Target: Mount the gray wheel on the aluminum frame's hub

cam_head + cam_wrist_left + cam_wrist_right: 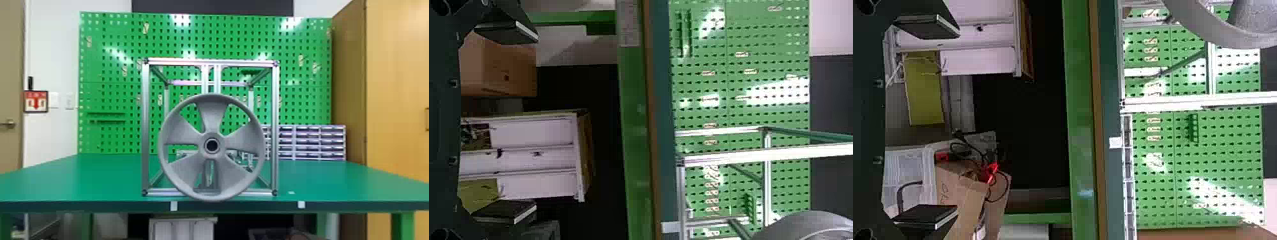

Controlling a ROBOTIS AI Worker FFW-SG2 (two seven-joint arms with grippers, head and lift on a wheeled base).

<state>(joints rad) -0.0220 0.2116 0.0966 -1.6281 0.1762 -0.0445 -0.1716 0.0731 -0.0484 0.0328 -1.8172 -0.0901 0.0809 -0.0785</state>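
The wheel (212, 118) is upright against the front of the frame (146, 127); you can't tell how fully it sits on the hub. Your left hand (536, 121) and right hand (957, 121) are open and empty, short of the frame. If the wheel is only partly on, uneven pushing could cock and jam it, or a bumped rim could send it off the frame's front.

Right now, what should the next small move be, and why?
I'd probably ease the left tool and right tool toward the gray wheel: both are open and empty, short of the green table, while the wheel stands upright before the aluminum frame, its seating unclear.
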